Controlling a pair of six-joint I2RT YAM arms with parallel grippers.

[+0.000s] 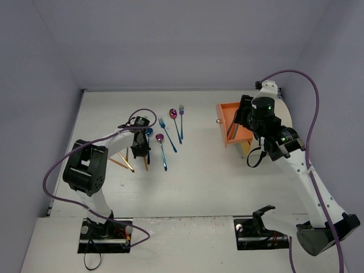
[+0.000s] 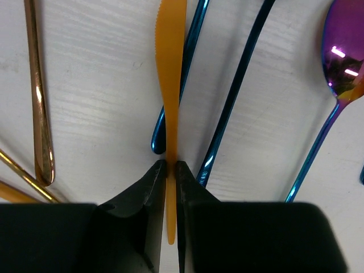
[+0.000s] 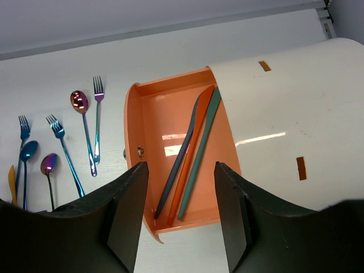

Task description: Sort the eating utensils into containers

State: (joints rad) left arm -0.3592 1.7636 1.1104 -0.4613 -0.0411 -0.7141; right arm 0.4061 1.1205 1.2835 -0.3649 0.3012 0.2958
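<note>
In the top view, the left gripper (image 1: 140,149) is lowered among the eating utensils (image 1: 172,114) at about 9 o'clock on the table (image 1: 205,182). The open drawer (image 1: 224,128) is seen at 2 o'clock, and spoons and forks lie between them, with bare table only nearer the drawer. In the left wrist view, its jaws are closed on the thin gold knife (image 2: 172,85), pinched only near one end. The knife may therefore be twisted or lost, and the blue handle (image 2: 193,40) crossing it may be dragged along. In the right wrist view, the right gripper (image 3: 181,168) is held open and empty above the drawer, where three long utensils (image 3: 190,148) are already laid. The drawer's rim could be struck.

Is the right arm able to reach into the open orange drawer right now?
Probably yes: the right gripper hangs open just above the drawer, with nothing between them; three knives lie inside.
</note>
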